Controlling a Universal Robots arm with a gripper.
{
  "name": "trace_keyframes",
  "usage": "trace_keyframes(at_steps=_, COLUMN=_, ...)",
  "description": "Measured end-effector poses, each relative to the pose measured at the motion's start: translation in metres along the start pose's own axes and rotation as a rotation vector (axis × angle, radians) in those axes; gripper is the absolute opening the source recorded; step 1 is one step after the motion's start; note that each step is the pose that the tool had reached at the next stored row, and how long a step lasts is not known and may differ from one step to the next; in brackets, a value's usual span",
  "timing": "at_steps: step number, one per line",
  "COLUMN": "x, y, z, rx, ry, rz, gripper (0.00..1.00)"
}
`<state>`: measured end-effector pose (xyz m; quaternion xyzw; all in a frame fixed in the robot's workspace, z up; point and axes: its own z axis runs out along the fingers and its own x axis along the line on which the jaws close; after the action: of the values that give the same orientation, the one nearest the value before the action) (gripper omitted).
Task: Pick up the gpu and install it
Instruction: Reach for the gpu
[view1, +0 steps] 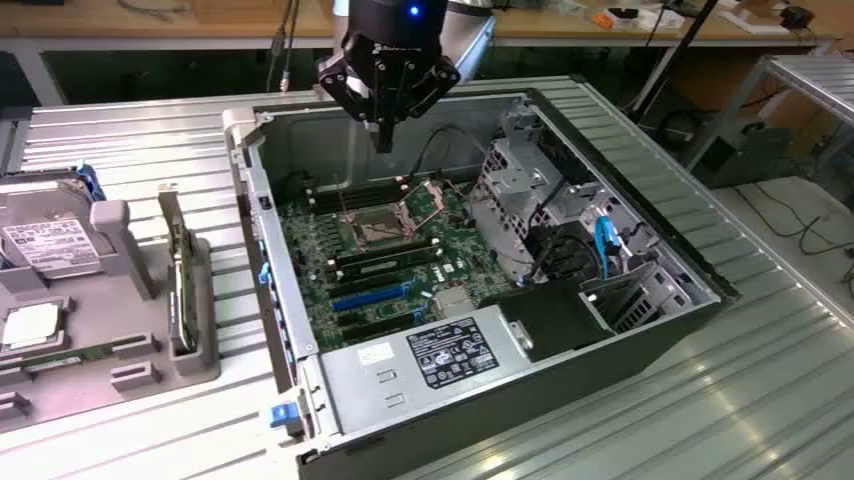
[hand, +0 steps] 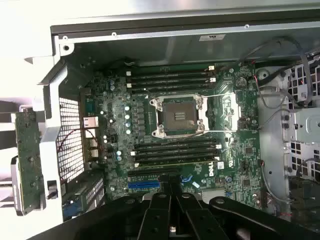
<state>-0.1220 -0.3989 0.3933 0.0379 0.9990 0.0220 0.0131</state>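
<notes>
1. Nearest in the exterior view I see the ribbed grey metal surface (view1: 747, 400). It carries the open black computer tower case (view1: 601, 365), which lies on its side with the side panel off. The silver boxy power supply with a black label (view1: 447, 358) sits at the near end of the case.

2. Behind the power supply lies the green motherboard (view1: 400, 262). I see a blue expansion slot (view1: 367, 297) close to the power supply. The square silver processor socket (view1: 380, 225) is further in. A grey perforated drive cage (view1: 534, 185) stands on the exterior view's right of the board, with a light-blue cable (view1: 603, 245) beside it.

3. On the exterior view's left of the case, a moulded grey plastic holder (view1: 118, 235) rests on the surface. The gpu (view1: 171, 262), a thin dark flat card, stands on its long edge in a slot of this holder. It is outside the case and near its wall. A silver boxy drive with a white label (view1: 47, 250) sits in the same holder, further from the case.

4. The black gripper (view1: 384, 140) hangs high above the middle of the motherboard. Its jaws are closed against each other and grip nothing. The gripper is well apart from the gpu.

5. In the wrist view, the closed gripper (hand: 171, 192) is nearest, above the board next to the blue slot (hand: 144, 184). The gpu (hand: 26, 160) stands beyond the perforated case wall, outside the case.
</notes>
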Motion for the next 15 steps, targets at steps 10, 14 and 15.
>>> trace_keyframes(at_steps=10, x=0.010, y=-0.0007, z=-0.0003, rx=-0.0003, ry=0.0000, rz=0.000, gripper=0.11)
trace_keyframes(at_steps=14, x=0.020, y=-0.0015, z=-0.0006, rx=-0.0003, ry=0.0001, rz=0.000, gripper=0.11)
trace_keyframes(at_steps=15, x=0.025, y=-0.0019, z=-0.0007, rx=-0.0005, ry=0.0000, rz=0.000, gripper=0.11)
